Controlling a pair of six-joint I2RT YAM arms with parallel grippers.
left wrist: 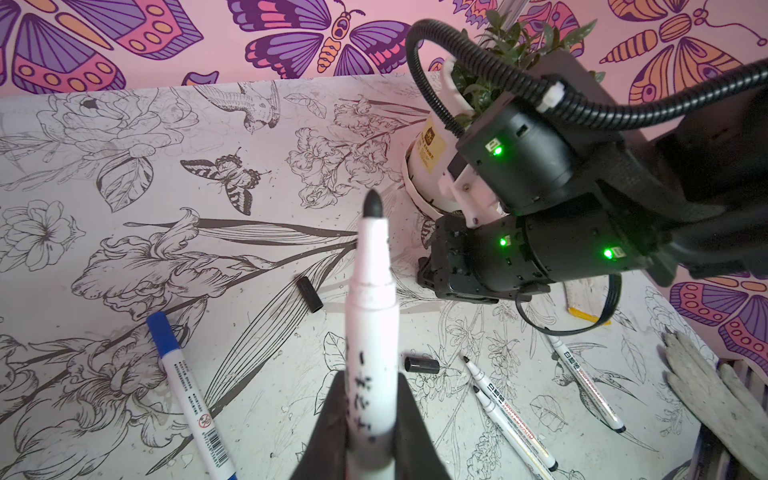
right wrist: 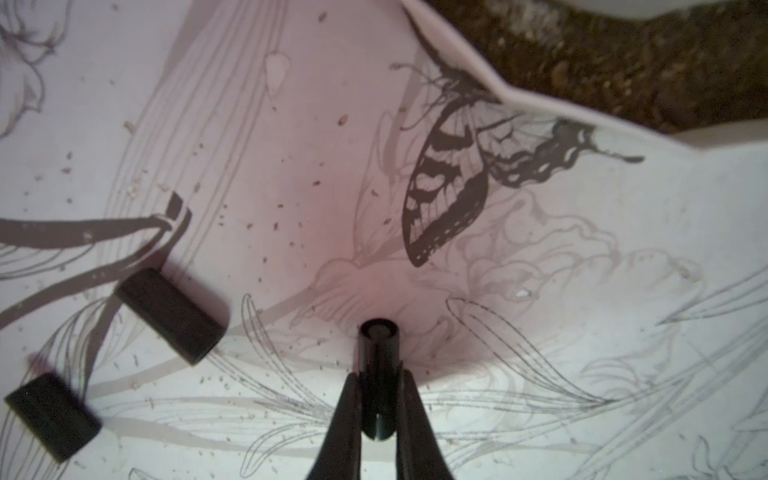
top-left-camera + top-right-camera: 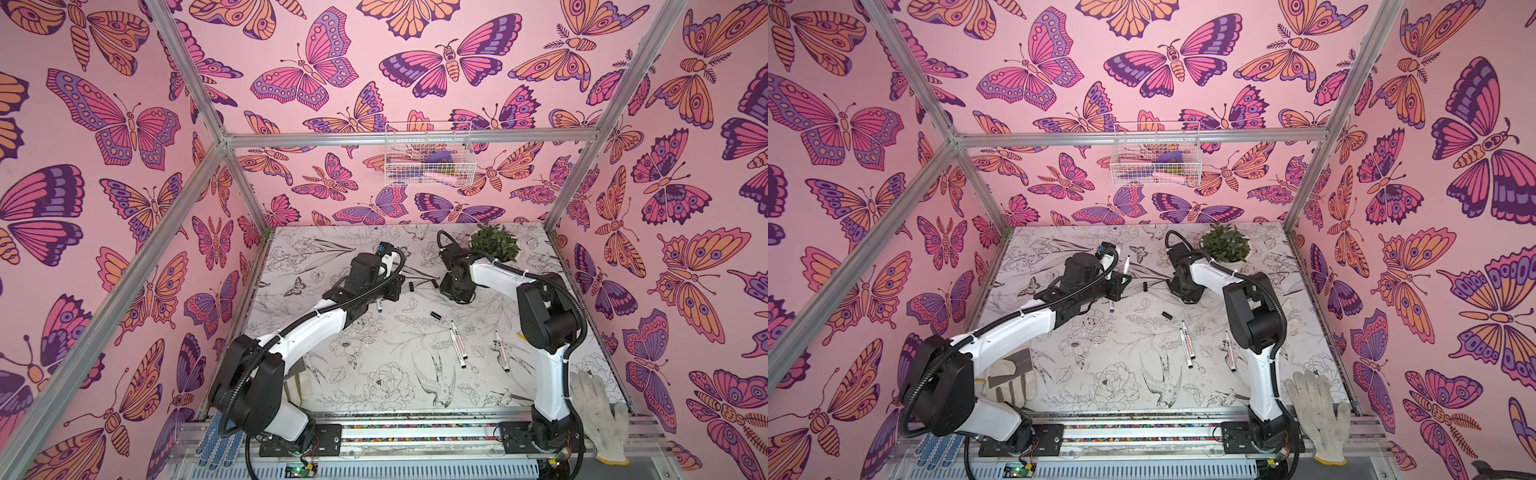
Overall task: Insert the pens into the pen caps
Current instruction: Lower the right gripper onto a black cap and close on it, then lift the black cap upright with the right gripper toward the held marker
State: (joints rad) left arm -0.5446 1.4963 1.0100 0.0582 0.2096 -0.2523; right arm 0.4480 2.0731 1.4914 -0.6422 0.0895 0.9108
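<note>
In both top views the left claw (image 3: 1122, 277) hung over the far half of the desk (image 3: 374, 386), left of the middle. It was clenched on the held pen (image 3: 1126, 266), which pointed up uncapped. The right claw (image 3: 449, 291) was down at the desk just right of it, near the potted plant (image 3: 494, 243), its jaws hidden from above. One loose cap (image 3: 412, 286) lay between the claws and a second cap (image 3: 435, 315) lay nearer. Nearer again and to the right lay a pair of bare pens (image 3: 457, 343), with a single bare pen (image 3: 500, 351) near them. The left wrist view showed the held pen (image 1: 370, 332) gripped by its barrel, dark tip free, and a blue-capped pen (image 1: 187, 395) lying on the desk, so one of five looked finished. In the right wrist view the right claw (image 2: 376, 399) was grasping the held cap (image 2: 377, 357), a black one, low over the desk, with two more black caps (image 2: 172, 316) lying just beside it. By my reading the second pairing was only at the pick-up stage. Pen and cap were each in a claw but apart, not yet joined, and three pens and, it seemed, three loose caps remained.
</note>
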